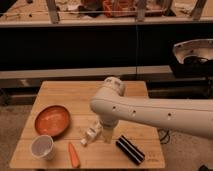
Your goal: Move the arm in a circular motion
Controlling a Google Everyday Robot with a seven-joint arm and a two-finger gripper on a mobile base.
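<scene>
A pale wooden slatted tabletop [60, 92] is standing on a speckled grey floor [15, 117]. Behind it, a long dark cabinet front [75, 47] is running across the whole room. Above that, a cluttered bench is carrying an orange crate [120, 7].

On the left side of the tabletop, an orange bowl [52, 121] is sitting upright. A white cup [42, 147] is standing just in front of it, near the front left corner. To the right of the cup, a small orange carrot [73, 154] is lying close to the front edge. Near the middle, a small white bottle [91, 134] is lying on its side at a slant.

The arm [150, 112], thick, cream-white and dotted with small dark marks, is reaching in from the right edge. It is stretching over the middle of the tabletop and bending downward at a rounded joint. The claw [107, 135], a narrow tan tip, is pointing down just beside the bottle's right end, high over the wood. It is not possible to tell whether the claw is released or clenched.

Right of the claw, a black ribbed block [130, 149] is lying diagonally near the front edge. At the far right, beyond the tabletop, a curved silver-white machine housing [192, 55] is showing against the dark background.
</scene>
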